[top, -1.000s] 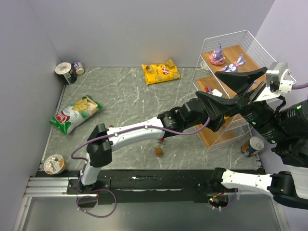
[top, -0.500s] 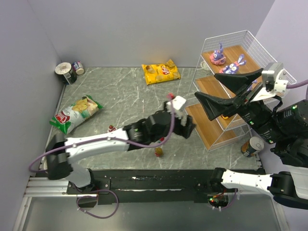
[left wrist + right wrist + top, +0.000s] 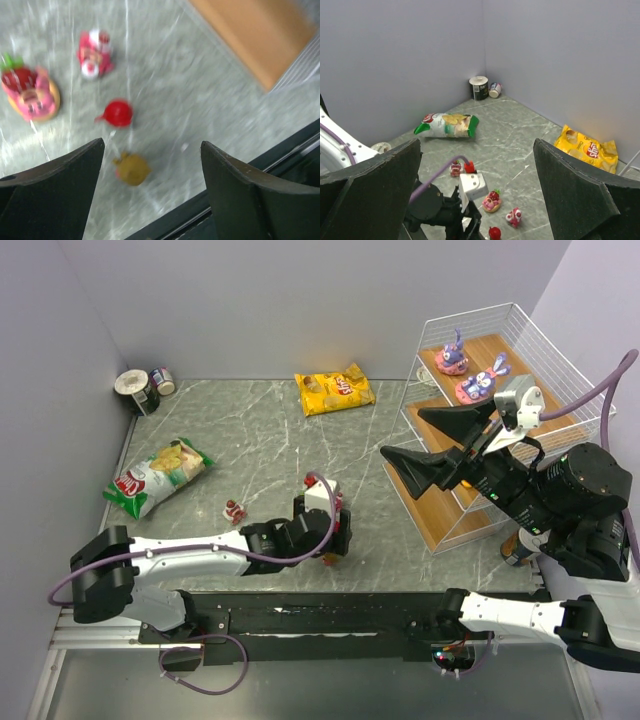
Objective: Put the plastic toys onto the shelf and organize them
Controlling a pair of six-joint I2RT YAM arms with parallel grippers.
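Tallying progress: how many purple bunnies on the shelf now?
2. Both on the shelf, top board: one purple bunny at its left end, the other bunny beside it. The right arm partly hides lower boards.

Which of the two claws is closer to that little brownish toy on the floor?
Left. The left gripper hangs open right above the brownish toy; the right gripper is up beside the shelf, well away.

Two purple plastic bunny figurines on pink donut bases (image 3: 452, 358) (image 3: 478, 383) at 2 o'clock; five tiny plastic toys (image 3: 491, 201): pink strawberry-topped donut (image 3: 30, 92), red-and-white cake (image 3: 95, 52), red cherry (image 3: 117, 112), olive fruit piece (image 3: 132, 169), red-and-pink figurine (image 3: 234, 510); two foil snack bags (image 3: 335, 392) (image 3: 158, 475), yellow at 12 o'clock, green at 9; four round cans (image 3: 137, 390) (image 3: 163, 381) (image 3: 113, 581), two at 10, one at 8, one at 4
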